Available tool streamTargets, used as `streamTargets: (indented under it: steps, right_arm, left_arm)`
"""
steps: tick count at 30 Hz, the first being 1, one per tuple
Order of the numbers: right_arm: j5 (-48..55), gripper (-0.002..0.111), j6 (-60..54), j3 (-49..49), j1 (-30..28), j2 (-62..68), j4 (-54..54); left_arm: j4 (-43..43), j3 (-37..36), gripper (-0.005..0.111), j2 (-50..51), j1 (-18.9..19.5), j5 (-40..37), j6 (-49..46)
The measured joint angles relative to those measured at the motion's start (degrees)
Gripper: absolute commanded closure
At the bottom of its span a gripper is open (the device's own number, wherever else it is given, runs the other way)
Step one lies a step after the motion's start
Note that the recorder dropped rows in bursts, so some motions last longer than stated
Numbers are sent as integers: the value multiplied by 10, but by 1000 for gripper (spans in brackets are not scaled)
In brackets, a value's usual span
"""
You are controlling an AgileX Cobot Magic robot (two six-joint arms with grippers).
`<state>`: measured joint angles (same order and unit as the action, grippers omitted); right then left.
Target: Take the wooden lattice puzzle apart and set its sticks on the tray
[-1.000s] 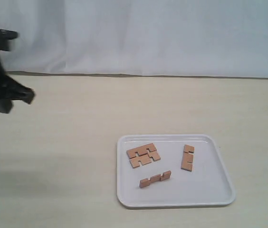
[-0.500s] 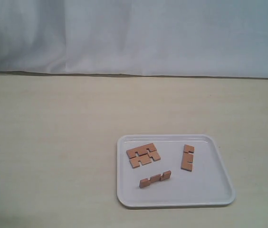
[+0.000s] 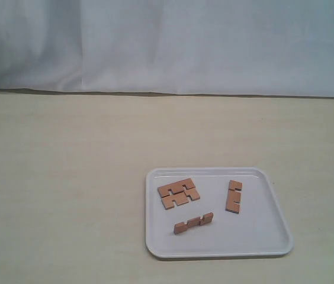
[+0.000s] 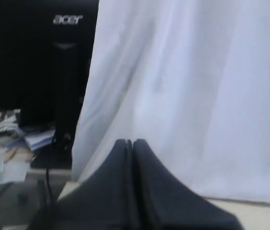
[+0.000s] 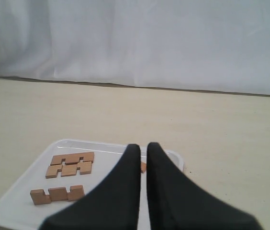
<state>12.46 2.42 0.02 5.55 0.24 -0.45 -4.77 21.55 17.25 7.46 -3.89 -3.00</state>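
White cloth backs a beige tabletop (image 3: 66,177). On it, the white tray (image 3: 262,232) holds four separated sticks (image 3: 179,193): two lie touching side by side, one (image 3: 234,196) lies apart to their right, and one (image 3: 193,223) lies nearer the front rim. The left gripper (image 4: 129,142) is closed and the right gripper (image 5: 143,146) is slightly open; both hold nothing.

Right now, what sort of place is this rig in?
Probably an office or lab test bench: white cloth backdrop, beige table, and an Acer monitor with loose papers past the cloth.
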Motion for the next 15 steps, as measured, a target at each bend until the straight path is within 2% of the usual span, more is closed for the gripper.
streamTargets:
  steps: [9,15]
  right_arm:
    - [0,104,0,0,0,0,0]
    - [0,104,0,0,0,0,0]
  left_arm:
    - [0,-8,107,-152,-56,-7,0]
    - [-8,-8,107,-170,-68,-16,0]
